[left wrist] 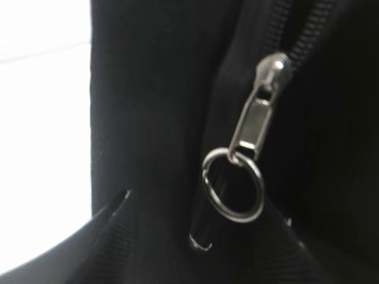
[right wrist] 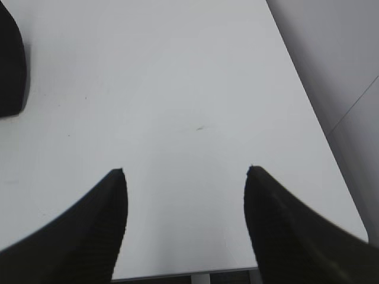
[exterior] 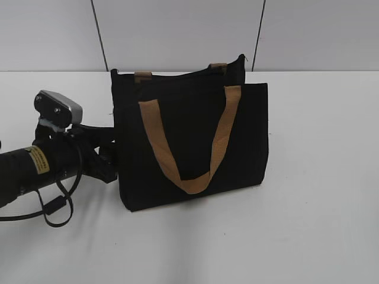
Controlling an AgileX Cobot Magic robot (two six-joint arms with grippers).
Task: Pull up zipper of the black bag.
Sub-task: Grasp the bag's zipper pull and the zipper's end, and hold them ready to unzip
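The black bag (exterior: 189, 142) stands upright mid-table, with tan straps hanging down its front. Its zipper line runs up the left side. My left gripper (exterior: 110, 155) is at the bag's left end. In the left wrist view the zipper's silvery slider and pull (left wrist: 254, 115) hang with a metal ring (left wrist: 233, 184) between my left gripper's fingertips (left wrist: 207, 207). The fingers are apart and do not pinch the ring. The zipper teeth (left wrist: 303, 35) run up to the right. My right gripper (right wrist: 186, 173) is open and empty over bare table; it does not show in the exterior view.
The white table (exterior: 320, 225) spreads around the bag, with a grey panelled wall behind it. A corner of the bag (right wrist: 10, 65) shows at the left of the right wrist view. The table's edge (right wrist: 331, 171) runs along the right there.
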